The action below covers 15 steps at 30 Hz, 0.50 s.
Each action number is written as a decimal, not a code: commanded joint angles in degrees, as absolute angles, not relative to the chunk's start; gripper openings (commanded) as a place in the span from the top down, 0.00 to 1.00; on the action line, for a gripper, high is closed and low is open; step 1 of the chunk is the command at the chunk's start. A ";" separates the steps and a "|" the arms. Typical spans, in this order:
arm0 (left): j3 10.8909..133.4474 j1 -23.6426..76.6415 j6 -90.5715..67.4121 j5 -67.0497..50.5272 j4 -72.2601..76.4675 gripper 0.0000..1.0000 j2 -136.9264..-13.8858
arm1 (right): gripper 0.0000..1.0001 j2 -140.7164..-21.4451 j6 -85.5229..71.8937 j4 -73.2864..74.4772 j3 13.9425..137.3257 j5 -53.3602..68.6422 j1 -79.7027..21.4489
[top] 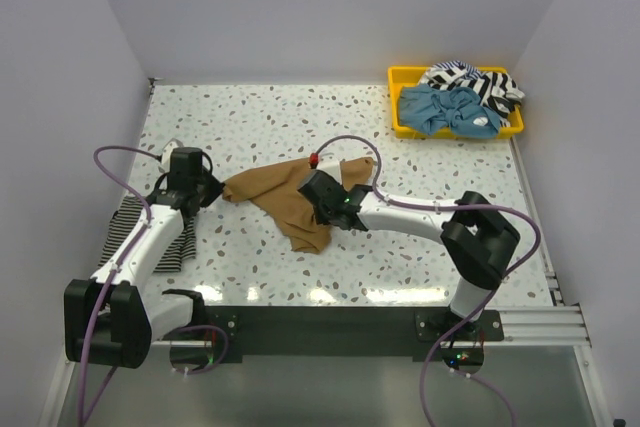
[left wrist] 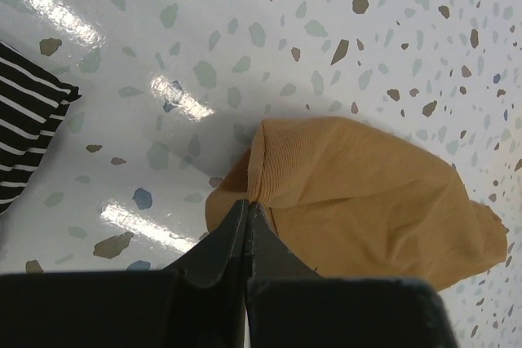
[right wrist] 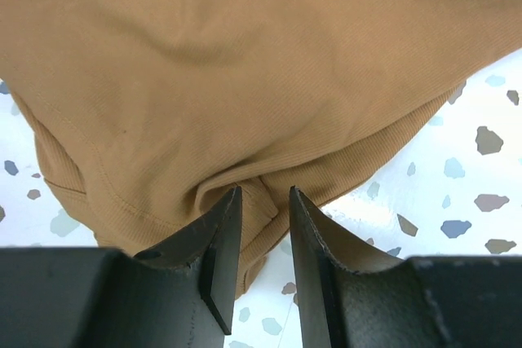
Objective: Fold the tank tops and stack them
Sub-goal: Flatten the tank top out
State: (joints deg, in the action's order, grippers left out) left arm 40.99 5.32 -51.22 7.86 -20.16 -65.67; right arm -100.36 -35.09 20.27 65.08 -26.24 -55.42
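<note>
A tan-brown tank top (top: pixel 275 192) lies crumpled on the speckled table's middle. My left gripper (top: pixel 215 190) is shut on its left edge; in the left wrist view the closed tips (left wrist: pixel 247 203) pinch a hem of the tan cloth (left wrist: pixel 367 193). My right gripper (top: pixel 322 209) sits on the top's right part. In the right wrist view its jaws (right wrist: pixel 265 193) stand a little apart, with a bunched fold of the tan cloth (right wrist: pixel 245 63) at their tips. A black-and-white striped tank top (top: pixel 125 227) lies flat under the left arm, its corner (left wrist: pixel 24 120) showing.
A yellow tray (top: pixel 400 77) stands at the back right, holding a light blue top (top: pixel 445 107) and a striped top (top: pixel 480 82) that spills over its rim. White walls close the table on three sides. Purple cables loop over both arms.
</note>
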 commanded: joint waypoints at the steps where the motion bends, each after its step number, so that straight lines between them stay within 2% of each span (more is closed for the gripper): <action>1: 41.13 4.92 -49.48 7.21 -16.96 1.00 -65.74 | 0.66 -101.16 -31.99 22.24 68.11 -26.81 -55.28; 15: 41.48 4.66 -48.87 6.77 -17.05 1.00 -65.83 | 0.66 -103.45 -31.64 18.72 64.60 -21.80 -54.93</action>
State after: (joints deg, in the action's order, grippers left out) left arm 40.99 5.26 -50.09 7.60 -20.16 -65.69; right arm -102.83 -32.34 20.10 65.45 -23.62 -55.35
